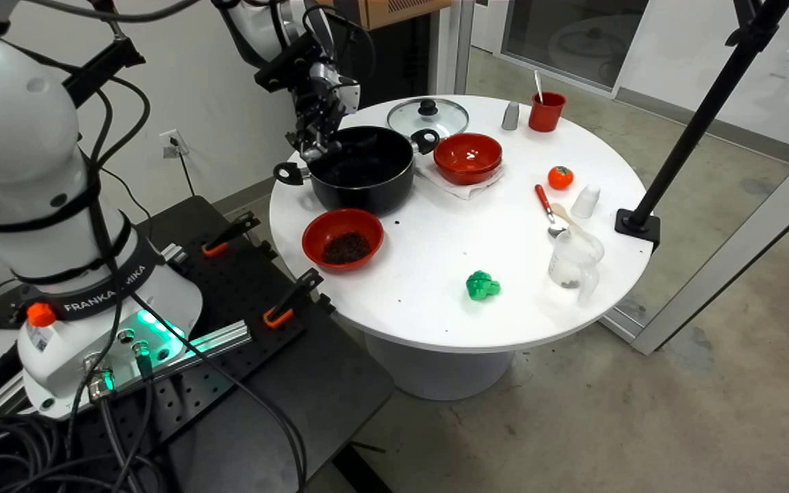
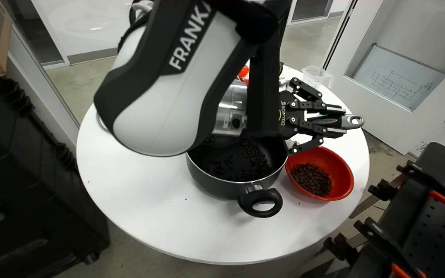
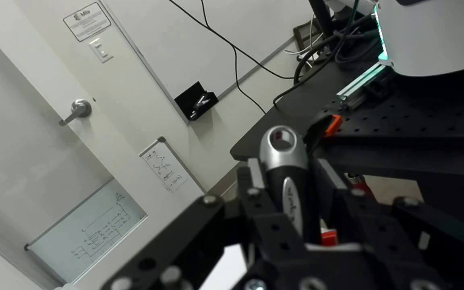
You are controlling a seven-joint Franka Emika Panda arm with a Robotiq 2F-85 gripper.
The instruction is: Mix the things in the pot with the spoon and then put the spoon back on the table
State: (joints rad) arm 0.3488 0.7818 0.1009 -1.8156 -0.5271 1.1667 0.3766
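Wrist view: the gripper (image 3: 293,171) held the spoon (image 3: 283,179) by its handle, jaws snug either side. In an exterior view, the pot (image 2: 222,189) of dark pieces (image 2: 256,157) stood near, the spoon's head hidden; mixing appeared in hand, a slow sweep likely called for next.

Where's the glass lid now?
In an exterior view, the glass lid lies far back on the table, behind the pot and stacked red bowls, left of the red cup.
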